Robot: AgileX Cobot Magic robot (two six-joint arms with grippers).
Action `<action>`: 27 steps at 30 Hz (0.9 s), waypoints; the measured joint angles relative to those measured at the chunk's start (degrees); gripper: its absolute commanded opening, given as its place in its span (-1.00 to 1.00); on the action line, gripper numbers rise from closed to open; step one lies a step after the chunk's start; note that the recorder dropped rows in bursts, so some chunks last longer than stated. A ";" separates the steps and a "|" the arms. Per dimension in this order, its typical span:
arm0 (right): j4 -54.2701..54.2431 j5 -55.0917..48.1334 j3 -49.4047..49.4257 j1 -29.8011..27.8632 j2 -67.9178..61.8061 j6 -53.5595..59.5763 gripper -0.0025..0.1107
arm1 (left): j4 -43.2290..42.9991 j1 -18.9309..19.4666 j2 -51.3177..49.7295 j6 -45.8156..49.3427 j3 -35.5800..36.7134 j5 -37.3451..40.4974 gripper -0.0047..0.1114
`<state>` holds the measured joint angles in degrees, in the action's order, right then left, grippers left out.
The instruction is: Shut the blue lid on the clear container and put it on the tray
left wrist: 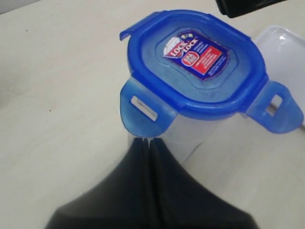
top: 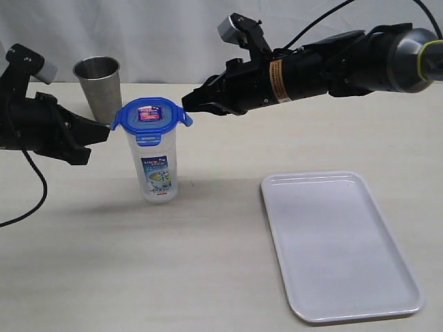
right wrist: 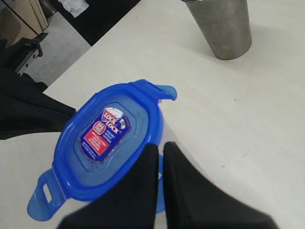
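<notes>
The clear container (top: 156,173) stands upright on the table, left of centre, with its printed label facing the camera. The blue lid (top: 150,114) sits on top of it, with side flaps sticking outward. In the left wrist view the lid (left wrist: 190,62) has two raised flaps. My left gripper (top: 105,135) is shut, its tips (left wrist: 147,141) just short of the nearest flap. From the other side my right gripper (top: 187,102) is shut too, its tips (right wrist: 159,147) over the rim of the lid (right wrist: 107,138). The white tray (top: 339,242) lies flat at the right, empty.
A steel cup (top: 98,86) stands behind and left of the container, close to the left arm; it also shows in the right wrist view (right wrist: 224,24). The table's far edge runs along the back wall.
</notes>
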<state>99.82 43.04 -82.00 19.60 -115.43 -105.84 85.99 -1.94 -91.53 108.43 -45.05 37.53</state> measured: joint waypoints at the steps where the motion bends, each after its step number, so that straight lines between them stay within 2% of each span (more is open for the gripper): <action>1: 0.00 0.00 0.00 -0.01 0.00 0.00 -0.88 | 0.10 0.00 0.00 0.00 0.00 0.00 -0.92; 11: 0.00 -5.16 0.00 0.57 0.00 1.32 -0.88 | -2.61 -0.44 0.00 -2.24 0.00 1.75 -0.92; 19: 0.00 -8.58 0.00 0.57 0.00 1.71 -0.88 | -2.89 -5.82 -0.09 -1.92 0.00 -4.92 -0.92; 27: 0.00 -4.57 0.00 0.57 -0.21 1.71 -0.88 | -3.00 -6.05 -0.09 -1.92 0.00 -8.94 -0.92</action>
<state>99.82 38.47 -82.00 20.17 -115.64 -104.13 83.00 -7.99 -91.61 106.52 -45.05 28.59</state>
